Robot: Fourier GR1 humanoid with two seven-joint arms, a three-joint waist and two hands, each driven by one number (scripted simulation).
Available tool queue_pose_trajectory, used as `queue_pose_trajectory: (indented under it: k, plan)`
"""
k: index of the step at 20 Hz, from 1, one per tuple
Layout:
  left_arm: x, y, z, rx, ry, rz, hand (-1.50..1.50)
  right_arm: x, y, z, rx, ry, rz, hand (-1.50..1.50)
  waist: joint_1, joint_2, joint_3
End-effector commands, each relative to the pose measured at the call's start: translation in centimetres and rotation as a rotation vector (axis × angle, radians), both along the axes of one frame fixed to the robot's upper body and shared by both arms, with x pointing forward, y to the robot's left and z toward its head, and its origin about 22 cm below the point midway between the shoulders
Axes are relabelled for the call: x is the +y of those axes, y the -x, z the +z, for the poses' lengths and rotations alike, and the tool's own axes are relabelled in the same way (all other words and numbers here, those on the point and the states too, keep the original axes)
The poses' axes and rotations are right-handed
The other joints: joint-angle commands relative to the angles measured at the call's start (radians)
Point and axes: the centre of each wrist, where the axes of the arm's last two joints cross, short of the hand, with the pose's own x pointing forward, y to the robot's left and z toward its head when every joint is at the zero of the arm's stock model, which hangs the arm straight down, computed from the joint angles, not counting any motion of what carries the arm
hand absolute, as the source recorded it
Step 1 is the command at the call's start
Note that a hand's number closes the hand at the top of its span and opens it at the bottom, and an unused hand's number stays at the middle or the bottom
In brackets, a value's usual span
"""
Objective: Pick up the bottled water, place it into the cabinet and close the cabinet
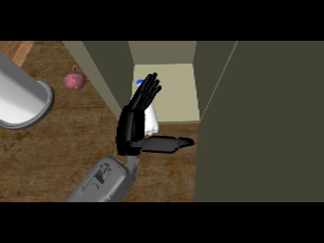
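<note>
The bottled water (151, 119), white with a blue cap (139, 81), is on the pale shelf (178, 90) inside the open cabinet. My left hand (133, 121) comes up from the lower middle of the head view. It is open, with straight fingers (147, 90) lying along the bottle's left side and hiding most of it. The thumb (168, 143) sticks out to the right below the bottle's base. The cabinet door (270, 123) stands open as a wide dark olive panel on the right. My right hand does not show.
A tall white cylinder (14, 92) with a grey ring base stands on the wooden counter (52, 156) at the left. A small pink-purple vegetable (74, 80) lies behind it, next to the cabinet's left wall (108, 76).
</note>
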Motion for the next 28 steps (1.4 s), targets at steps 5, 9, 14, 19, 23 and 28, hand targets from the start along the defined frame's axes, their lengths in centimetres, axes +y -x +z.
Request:
queue_pose_trajectory:
  k: [5,9,14,19,23,28]
  plan:
    - [-1.5,5.3,-1.1,0.011,0.096,-0.079,-1.50,1.4,1.0,2.9,-0.044,0.040,0.016,-1.50,0.021,-0.003,0.001]
    - [0.3,6.9,-2.4,0.024,0.095,-0.181,1.50,2.9,1.5,3.3,-0.036,0.068,0.070,1.50,0.022,-0.002,0.000]
    - [4.1,8.6,-2.1,0.015,0.070,-0.192,1.50,3.0,1.4,2.9,0.001,0.101,0.160,1.50,0.025,-0.003,0.001]
    - [8.5,12.5,-1.9,0.037,0.034,-0.177,1.50,3.3,1.5,2.9,0.018,0.138,0.173,1.50,0.034,-0.006,0.000]
    - [10.5,12.0,-2.5,0.026,0.001,-0.158,1.50,3.3,1.1,3.2,0.057,0.196,0.365,1.50,0.026,-0.005,0.000]
    - [15.5,12.3,0.3,0.000,-0.005,-0.139,1.50,5.0,1.5,4.1,-0.004,0.201,0.454,1.50,0.024,-0.014,-0.002]
